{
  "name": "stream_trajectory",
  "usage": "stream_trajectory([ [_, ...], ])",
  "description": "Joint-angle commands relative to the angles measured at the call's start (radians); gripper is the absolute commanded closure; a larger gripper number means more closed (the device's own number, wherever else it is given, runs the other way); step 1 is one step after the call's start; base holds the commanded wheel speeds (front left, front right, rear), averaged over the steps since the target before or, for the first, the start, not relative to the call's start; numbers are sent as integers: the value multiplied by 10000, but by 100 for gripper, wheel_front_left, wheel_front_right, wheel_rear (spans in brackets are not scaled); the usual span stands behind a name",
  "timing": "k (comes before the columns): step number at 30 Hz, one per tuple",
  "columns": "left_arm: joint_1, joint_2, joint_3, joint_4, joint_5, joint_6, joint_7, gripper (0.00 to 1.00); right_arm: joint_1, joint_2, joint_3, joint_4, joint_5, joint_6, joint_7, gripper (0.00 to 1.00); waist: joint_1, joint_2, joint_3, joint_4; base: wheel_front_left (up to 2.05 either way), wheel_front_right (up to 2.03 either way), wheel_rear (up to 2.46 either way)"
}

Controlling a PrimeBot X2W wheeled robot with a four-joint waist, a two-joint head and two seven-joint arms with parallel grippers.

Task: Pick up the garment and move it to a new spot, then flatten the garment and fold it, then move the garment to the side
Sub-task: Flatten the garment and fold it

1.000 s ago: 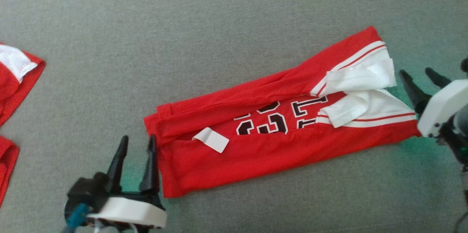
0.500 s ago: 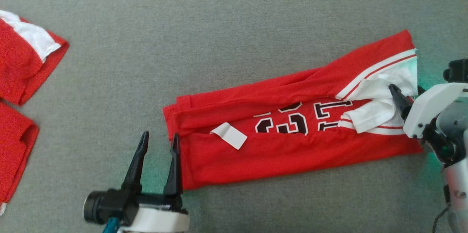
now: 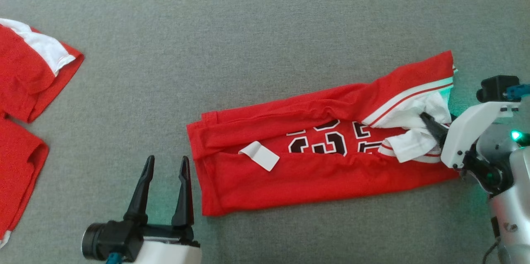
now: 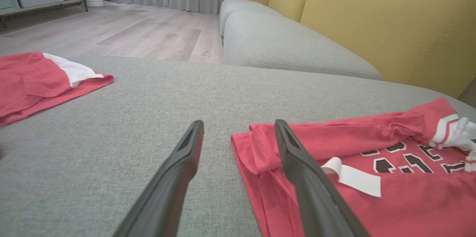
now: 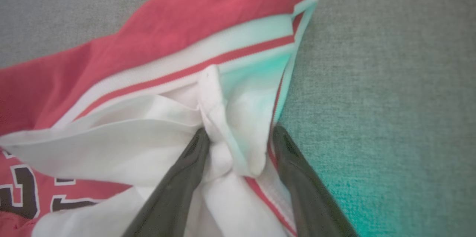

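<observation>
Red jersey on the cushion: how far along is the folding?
Done: the jersey lies flat, sides folded into a long strip. In hand: the right gripper, open, straddles its white sleeve end; the left gripper hovers open at the hem. Left: folding it across, then moving it aside.

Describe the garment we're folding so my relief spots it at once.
On the grey cushion, look right of centre for the long folded red garment. Unlike the red pieces at the left edge, it shows black numerals and a loose white tag.
</observation>
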Motion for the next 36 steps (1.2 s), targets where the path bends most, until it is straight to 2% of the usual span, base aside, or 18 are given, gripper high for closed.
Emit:
stream_trajectory([
  [1, -56, -120, 394, -220, 158, -129, -94, 0, 523, 222, 239, 364, -108, -7, 101, 100, 1, 0, -6, 21, 0, 0, 0],
  [7, -47, -188, 581, -186, 263, -349, -95, 0, 9, 61, -965, 781, -506, -7, -784, 100, 1, 0, 23, 60, 0, 0, 0],
  [14, 13, -201, 634, -154, 160, -355, -95, 0, -581, -424, -2334, 1064, -921, -7, -1232, 100, 1, 0, -5, 21, 0, 0, 0],
  [21, -35, -202, 700, -83, 137, -384, -95, 0, -802, -876, -2871, 666, -1086, -7, -1266, 100, 1, 0, -2, -41, 0, 0, 0],
  [26, -104, -203, 774, -38, 76, -380, -95, 0, -697, -1214, -2441, -615, -788, -7, -1132, 100, 1, 0, -43, -68, 0, 0, 0],
  [33, 203, -203, 792, 24, 84, -374, -95, 0, 307, -1406, -691, -3336, 66, -7, -316, 100, 1, 0, -472, -173, 0, 0, 0],
  [36, 246, -204, 821, 17, 79, -390, -95, 0, 617, -1231, 27, -4316, 331, -7, 66, 100, 1, 0, -536, -205, 0, 0, 0],
])
